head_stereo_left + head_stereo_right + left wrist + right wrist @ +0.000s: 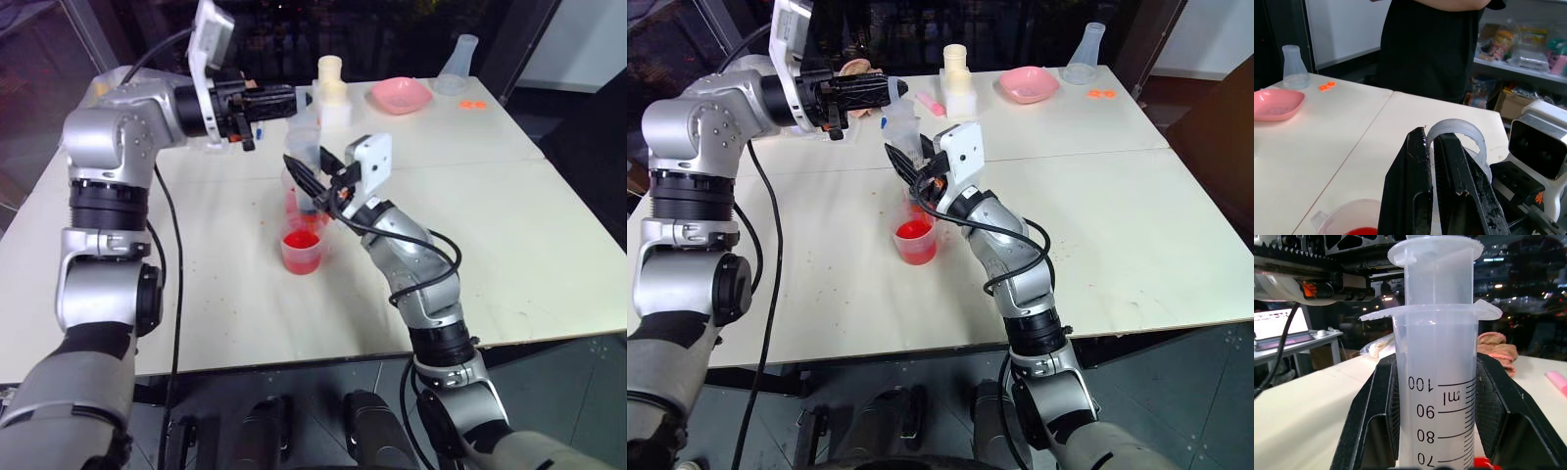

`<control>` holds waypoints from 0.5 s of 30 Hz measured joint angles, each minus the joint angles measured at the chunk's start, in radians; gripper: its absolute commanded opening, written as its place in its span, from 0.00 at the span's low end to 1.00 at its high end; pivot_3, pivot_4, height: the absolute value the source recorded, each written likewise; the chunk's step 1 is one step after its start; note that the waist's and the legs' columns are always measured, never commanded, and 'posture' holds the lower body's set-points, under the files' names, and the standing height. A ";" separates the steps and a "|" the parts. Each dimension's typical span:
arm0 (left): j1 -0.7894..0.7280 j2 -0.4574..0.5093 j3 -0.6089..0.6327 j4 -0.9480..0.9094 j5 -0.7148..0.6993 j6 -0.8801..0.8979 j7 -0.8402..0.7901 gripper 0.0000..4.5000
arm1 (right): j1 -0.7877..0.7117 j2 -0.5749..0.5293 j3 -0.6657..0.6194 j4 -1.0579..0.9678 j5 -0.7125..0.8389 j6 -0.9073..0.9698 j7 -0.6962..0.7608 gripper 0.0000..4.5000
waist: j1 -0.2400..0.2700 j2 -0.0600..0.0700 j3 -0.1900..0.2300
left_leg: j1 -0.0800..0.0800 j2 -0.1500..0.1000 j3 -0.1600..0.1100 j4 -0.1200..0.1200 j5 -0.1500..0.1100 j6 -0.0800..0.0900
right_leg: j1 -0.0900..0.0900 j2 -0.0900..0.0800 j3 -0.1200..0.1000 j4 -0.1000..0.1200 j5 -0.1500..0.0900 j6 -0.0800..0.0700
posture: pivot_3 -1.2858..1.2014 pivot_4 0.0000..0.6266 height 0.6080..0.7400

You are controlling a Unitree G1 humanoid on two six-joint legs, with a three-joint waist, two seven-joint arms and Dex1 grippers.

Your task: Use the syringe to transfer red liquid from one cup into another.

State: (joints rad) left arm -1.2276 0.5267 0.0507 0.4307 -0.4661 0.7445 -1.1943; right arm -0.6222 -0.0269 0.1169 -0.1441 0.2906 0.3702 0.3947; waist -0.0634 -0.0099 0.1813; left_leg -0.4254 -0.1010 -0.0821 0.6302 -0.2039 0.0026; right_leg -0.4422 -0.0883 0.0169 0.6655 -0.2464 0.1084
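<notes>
The syringe stands upright over the middle of the table, and its clear barrel shows marks up to 100 ml. My right gripper is shut on the barrel from the side. My left gripper reaches in level from the left. Its fingers are shut on the rim of the white plunger's round top. Below the syringe a small cup holds red liquid. A second cup with red in it stands just behind, partly hidden by the syringe and gripper.
At the back of the table are a pink bowl, a clear flask, stacked cream cups on a white block and small orange bits. A person in black stands beyond the table's right side.
</notes>
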 measured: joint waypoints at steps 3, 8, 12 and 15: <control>0.001 0.003 -0.001 -0.004 0.000 0.011 -0.001 0.01 | 0.000 0.011 -0.015 -0.025 0.031 0.054 -0.015 0.31 | 0.001 0.000 0.000 | 0.000 0.000 0.000 0.000 0.000 0.000 | 0.000 0.000 0.000 0.000 0.000 0.000 | 0.52 0.24 1.00; 0.004 0.003 -0.008 -0.004 0.001 0.014 -0.002 0.01 | -0.012 0.017 -0.040 -0.061 0.085 0.145 -0.038 0.31 | 0.004 0.000 0.000 | 0.000 0.000 0.000 0.000 0.000 0.000 | 0.000 0.000 0.000 0.000 0.000 0.000 | 0.52 0.24 1.00; 0.004 0.006 -0.008 -0.005 0.000 0.015 -0.002 0.01 | -0.032 0.021 -0.053 -0.082 0.112 0.199 -0.057 0.31 | 0.004 0.000 0.000 | 0.000 0.000 0.000 0.000 0.000 0.000 | 0.000 0.000 0.001 0.000 0.000 0.000 | 0.52 0.24 1.00; 0.008 0.007 -0.007 -0.016 0.000 0.017 -0.002 0.01 | -0.042 0.024 -0.057 -0.091 0.123 0.221 -0.067 0.31 | 0.005 0.000 0.000 | 0.000 0.000 0.000 0.000 0.000 0.000 | 0.000 0.000 0.001 0.000 0.000 0.000 | 0.52 0.24 1.00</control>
State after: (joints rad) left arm -1.2197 0.5334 0.0433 0.4150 -0.4665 0.7613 -1.1964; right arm -0.6646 -0.0033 0.0602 -0.2350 0.4140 0.5909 0.3279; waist -0.0588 -0.0099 0.1813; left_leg -0.4254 -0.1010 -0.0821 0.6302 -0.2039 0.0027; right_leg -0.4421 -0.0886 0.0176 0.6653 -0.2464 0.1083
